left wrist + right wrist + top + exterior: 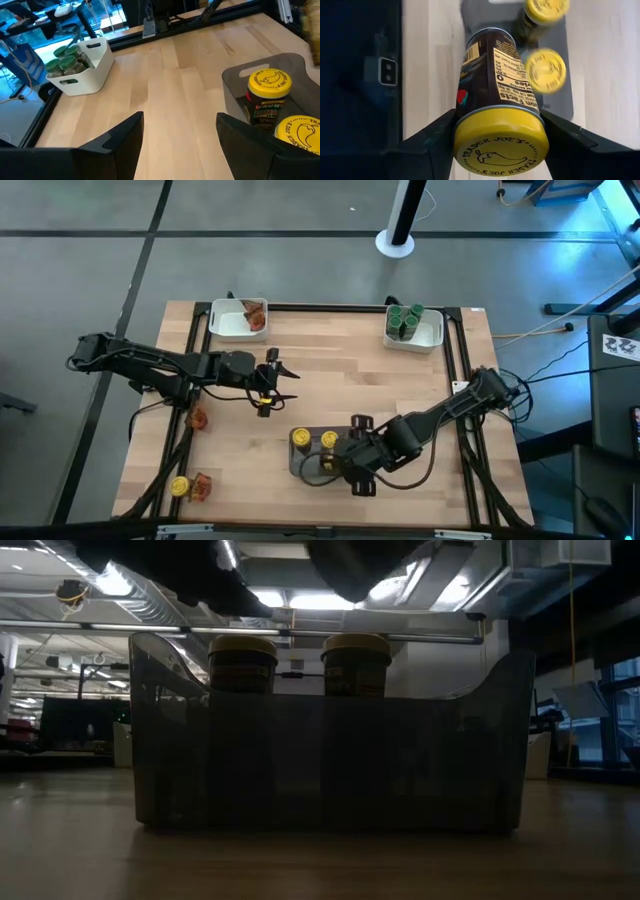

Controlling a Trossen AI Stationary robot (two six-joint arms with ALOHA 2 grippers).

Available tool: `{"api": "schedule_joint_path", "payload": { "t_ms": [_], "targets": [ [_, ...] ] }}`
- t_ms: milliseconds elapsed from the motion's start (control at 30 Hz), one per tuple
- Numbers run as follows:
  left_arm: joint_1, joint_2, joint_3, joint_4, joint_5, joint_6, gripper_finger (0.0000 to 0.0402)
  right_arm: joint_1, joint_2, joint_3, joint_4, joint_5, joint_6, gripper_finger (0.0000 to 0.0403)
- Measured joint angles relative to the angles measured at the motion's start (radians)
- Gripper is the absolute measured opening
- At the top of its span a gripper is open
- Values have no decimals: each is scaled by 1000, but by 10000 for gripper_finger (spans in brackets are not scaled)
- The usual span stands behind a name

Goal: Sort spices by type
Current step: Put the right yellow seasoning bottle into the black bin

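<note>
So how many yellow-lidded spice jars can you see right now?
4: two standing in the grey tray, at and; one held by the right gripper over that tray; one at the table's near-left corner. Others may be hidden.

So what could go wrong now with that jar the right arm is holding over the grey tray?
The right end effector grips a brown glass jar with a yellow lid lying sideways between its fingers, above the translucent grey plastic tray. Released like this, it might land on its side or knock the two upright yellow-lidded jars already inside. A slip from the grip also seems possible.
</note>
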Motion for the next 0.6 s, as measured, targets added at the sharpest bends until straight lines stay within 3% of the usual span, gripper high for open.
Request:
{"api": "schedule_joint_path", "payload": {
  "t_ms": [233, 600],
  "targets": [
    [0, 0, 0, -3, 0, -3, 233, -30, 146, 206, -209, -32, -32, 238],
    [0, 0, 0, -6, 0, -3, 233, -52, 215, 219, -303, -116, 21, 238]
  ]
}}
